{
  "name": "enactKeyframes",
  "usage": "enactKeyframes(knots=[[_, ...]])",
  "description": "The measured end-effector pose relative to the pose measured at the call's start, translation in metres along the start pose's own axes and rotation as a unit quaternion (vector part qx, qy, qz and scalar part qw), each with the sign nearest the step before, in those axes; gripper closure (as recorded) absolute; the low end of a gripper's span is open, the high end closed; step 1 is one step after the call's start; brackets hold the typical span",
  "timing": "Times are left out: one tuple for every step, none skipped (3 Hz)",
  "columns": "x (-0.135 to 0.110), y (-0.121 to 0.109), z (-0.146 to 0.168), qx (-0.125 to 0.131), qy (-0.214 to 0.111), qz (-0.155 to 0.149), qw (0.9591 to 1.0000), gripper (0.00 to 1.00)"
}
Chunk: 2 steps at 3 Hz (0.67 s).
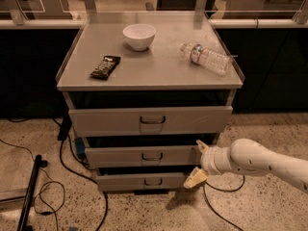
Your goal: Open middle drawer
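1 claw (198,162), spread and empty, sits beside the middle drawer (120,157) right end. Loop handle (152,156) lies left of claw: small, rigid, probably slick metal; hook there, pull straight.

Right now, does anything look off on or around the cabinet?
The water bottle lies on its side near the right edge of the cabinet top, where it could roll. The gripper is at the right end of the middle drawer, well off its handle, fingers open. The bowl and dark packet look fine.
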<state>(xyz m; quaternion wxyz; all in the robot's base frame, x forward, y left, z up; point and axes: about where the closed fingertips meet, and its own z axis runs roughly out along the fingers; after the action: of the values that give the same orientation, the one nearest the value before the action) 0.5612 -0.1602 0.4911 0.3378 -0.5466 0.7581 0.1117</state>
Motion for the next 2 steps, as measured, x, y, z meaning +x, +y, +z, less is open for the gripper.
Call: enactKeyframes(knots=[[0.002,-0.003,0.014,-0.010,-0.016,-0.007,0.9998,0.00],[0.010,-0.011,0.044,-0.041,-0.033,-0.011,0.9986,0.00]])
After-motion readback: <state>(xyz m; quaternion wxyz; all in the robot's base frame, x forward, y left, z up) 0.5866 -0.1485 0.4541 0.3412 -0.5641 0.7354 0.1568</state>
